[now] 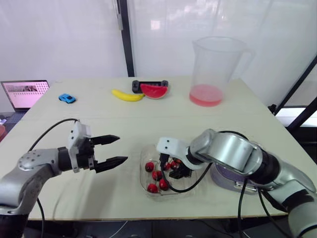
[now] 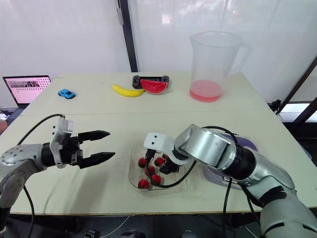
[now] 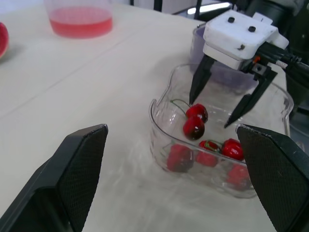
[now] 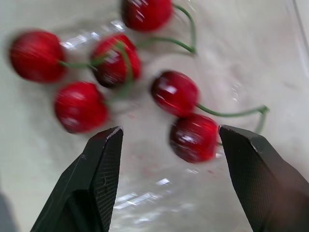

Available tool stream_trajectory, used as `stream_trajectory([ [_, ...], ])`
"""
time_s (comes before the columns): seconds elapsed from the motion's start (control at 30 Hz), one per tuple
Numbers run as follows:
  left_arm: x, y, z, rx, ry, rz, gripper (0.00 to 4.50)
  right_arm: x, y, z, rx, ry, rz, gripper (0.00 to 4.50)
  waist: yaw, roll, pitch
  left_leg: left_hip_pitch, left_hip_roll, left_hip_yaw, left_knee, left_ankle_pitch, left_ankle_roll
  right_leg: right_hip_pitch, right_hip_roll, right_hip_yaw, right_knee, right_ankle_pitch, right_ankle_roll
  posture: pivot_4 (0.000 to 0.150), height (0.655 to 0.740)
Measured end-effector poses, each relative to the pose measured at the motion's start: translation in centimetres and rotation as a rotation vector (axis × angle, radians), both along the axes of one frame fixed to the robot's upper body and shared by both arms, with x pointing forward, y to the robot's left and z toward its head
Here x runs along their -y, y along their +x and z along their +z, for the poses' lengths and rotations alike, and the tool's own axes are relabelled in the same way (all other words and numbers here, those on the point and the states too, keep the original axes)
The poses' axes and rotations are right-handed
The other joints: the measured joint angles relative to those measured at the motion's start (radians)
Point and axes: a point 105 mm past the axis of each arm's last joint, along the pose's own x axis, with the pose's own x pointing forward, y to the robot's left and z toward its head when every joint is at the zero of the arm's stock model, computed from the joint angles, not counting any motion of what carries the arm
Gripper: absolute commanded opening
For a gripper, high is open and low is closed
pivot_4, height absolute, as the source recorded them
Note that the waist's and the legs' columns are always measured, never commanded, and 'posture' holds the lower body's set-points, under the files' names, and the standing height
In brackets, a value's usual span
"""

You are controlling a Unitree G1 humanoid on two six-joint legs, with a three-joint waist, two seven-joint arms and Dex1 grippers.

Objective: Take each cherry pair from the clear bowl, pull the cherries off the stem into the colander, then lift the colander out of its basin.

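Red cherries [image 1: 157,174] are lying in the bowl [image 1: 142,171] near the table's [image 1: 99,119] front edge in the head views. The right gripper [image 1: 171,171] is reaching down into the bowl, fingers parted among the fruit and holding nothing. The left gripper [image 1: 122,148] is hovering just left of the bowl, fingers spread and empty. The purple colander [image 1: 224,179] is sitting just right of the bowl, largely hidden behind the right arm.

From the left wrist, the right gripper's two fingers are straddling two cherries at one end of the bowl; whether the tips are touching them is unclear. More cherries are lying further along.

From the right wrist, the fingers are standing wide apart over the bowl floor, with one pair [image 4: 175,93] lying between and just ahead of them, its stem [image 4: 231,114] running off to a green fork.

The cherries are looking light, smooth and round, so they are likely to roll or slip on the slick plastic, and the stem is thin and probably bendy. Pinching one cherry's body gently, leaving its twin free for the other gripper, seems the safest hold.
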Motion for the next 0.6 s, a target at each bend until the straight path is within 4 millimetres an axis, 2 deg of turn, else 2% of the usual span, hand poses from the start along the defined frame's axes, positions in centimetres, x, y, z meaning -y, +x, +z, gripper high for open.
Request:
stream_trajectory([
  [0.3, -0.12, 0.37, 0.12, 0.008, 0.017, 0.001, 4.50, -0.16, 0.35, -0.46, 0.019, -0.015, -0.006, 3.27, 0.000, 0.000, 0.000, 0.000, 0.000, 0.000, 0.000, 0.000, 0.000, 0.000, 0.000, 0.000, 0.000, 0.000, 0.000, 0.150, 0.7400],
  [0.4, -0.05, 0.36, 0.14, 0.008, 0.015, -0.002, 4.50, -0.20, 0.52, -0.44, 0.032, -0.014, -0.010, 2.48, -0.001, 0.000, 0.000, 0.000, 0.000, 0.000, 0.000, 0.000, 0.000, 0.000, 0.000, 0.000, 0.000, 0.000, 0.000, 0.150, 0.7400],
  [0.5, 0.17, 0.43, 0.10, 0.025, 0.019, -0.005, 4.50, -0.16, 0.72, -0.69, 0.041, -0.022, -0.016, 1.11, 0.000, 0.000, 0.000, 0.000, 0.000, 0.000, 0.000, 0.000, 0.000, 0.000, 0.000, 0.000, 0.000, 0.000, 0.000, 0.150, 0.7400],
  [0.6, 0.41, 0.60, 0.63, 0.045, 0.004, -0.007, 4.50, -0.17, 0.90, -0.84, 0.056, -0.035, -0.012, 1.11, 0.001, 0.000, 0.000, 0.000, 0.000, 0.000, 0.000, 0.000, 0.000, 0.000, 0.000, 0.000, 0.000, 0.000, 0.000, 0.150, 0.7400],
])
